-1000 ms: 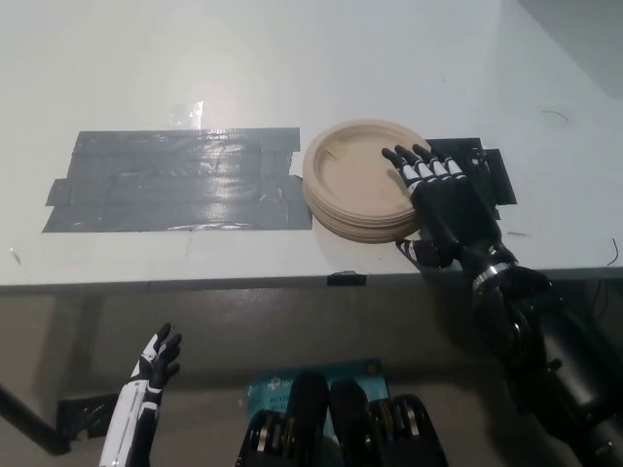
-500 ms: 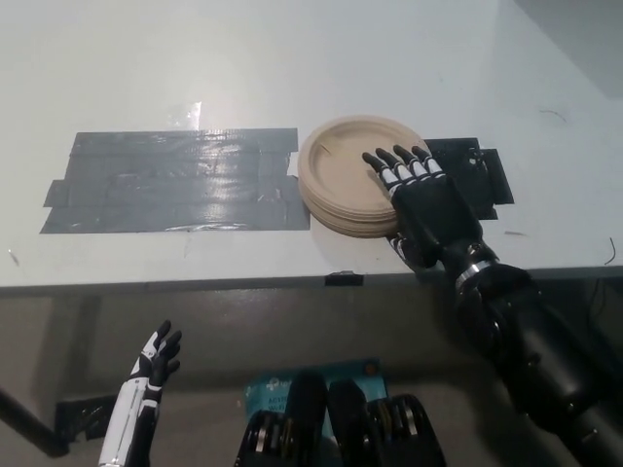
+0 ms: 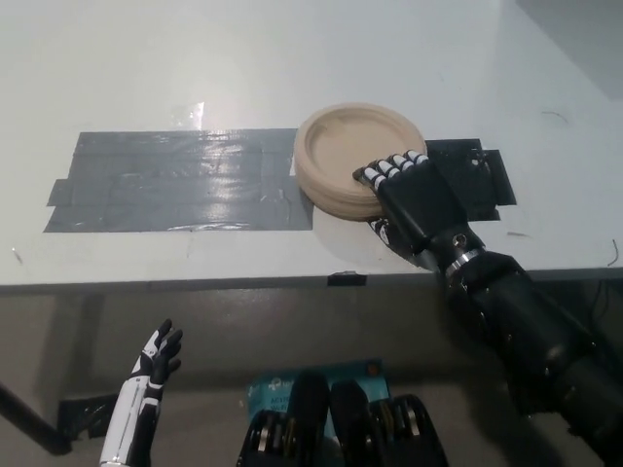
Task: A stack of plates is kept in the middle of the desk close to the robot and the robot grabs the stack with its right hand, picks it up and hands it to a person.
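Observation:
A stack of tan paper plates (image 3: pixel 350 156) sits on the white desk (image 3: pixel 292 58), near its front edge and just right of the middle. My black right hand (image 3: pixel 409 199) is closed on the stack's near right rim, fingers curled over the top edge and the thumb below it. The stack looks slightly tilted, its near edge raised. My white left hand (image 3: pixel 156 358) rests low at the lower left, below the desk edge, with its fingers spread and nothing in it.
A wide patch of grey tape (image 3: pixel 175 180) covers the desk to the left of the plates. A smaller black tape patch (image 3: pixel 477 175) lies to the right, partly under my right hand. The desk's front edge (image 3: pixel 292 282) runs across the picture.
My right hand's fingers, flat on the top plate before, have curled down over the rim and closed on the stack. The stack has shifted a little left and away.

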Controlling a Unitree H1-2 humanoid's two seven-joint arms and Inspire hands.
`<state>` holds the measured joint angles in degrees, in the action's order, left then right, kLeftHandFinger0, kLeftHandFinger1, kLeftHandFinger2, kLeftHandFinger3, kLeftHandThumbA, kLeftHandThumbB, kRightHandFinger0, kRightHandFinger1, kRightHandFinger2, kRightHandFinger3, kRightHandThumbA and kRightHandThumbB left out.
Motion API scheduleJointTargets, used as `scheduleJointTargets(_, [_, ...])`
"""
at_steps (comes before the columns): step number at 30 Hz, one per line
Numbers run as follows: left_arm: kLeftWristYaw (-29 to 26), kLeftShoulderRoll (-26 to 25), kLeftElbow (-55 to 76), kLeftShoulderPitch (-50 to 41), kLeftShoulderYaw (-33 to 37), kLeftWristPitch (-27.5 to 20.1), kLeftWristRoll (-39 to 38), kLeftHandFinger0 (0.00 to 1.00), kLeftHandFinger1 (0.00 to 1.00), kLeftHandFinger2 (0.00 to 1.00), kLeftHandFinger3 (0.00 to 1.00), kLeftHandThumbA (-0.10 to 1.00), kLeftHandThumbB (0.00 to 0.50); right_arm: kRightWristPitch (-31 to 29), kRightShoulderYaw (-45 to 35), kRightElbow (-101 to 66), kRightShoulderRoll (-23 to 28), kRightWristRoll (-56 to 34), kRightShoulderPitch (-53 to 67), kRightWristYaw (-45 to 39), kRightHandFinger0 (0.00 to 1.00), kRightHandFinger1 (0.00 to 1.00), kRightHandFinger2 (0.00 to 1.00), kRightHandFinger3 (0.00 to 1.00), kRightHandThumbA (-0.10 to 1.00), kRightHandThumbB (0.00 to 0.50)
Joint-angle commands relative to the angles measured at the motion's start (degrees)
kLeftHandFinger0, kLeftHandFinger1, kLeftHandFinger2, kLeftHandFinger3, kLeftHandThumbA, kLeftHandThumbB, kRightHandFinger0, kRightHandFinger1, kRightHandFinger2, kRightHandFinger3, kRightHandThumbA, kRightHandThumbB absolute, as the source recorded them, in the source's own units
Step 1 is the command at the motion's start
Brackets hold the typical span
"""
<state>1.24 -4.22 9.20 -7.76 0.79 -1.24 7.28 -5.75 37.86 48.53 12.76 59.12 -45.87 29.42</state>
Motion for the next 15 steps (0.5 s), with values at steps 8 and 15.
scheduleJointTargets(8, [0.0,-0.3,3.0,1.0,0.0,-0.7,0.0,1.0,1.0,1.0,1.0,1.0,0.0,-10.1,4.7,6.8,1.1,5.0,-3.5,32.3,0.0,0.0,0.0,0.0,-0.1,0.296])
scheduleJointTargets(15, [0.3,-0.6,2.7,1.8,-0.3,-0.4,-0.6,1.0,1.0,1.0,1.0,1.0,0.0,-9.1,1.2,-9.9,5.2,4.6,-2.5,29.4,0.0,0.0,0.09,0.42,-0.1,0.273])
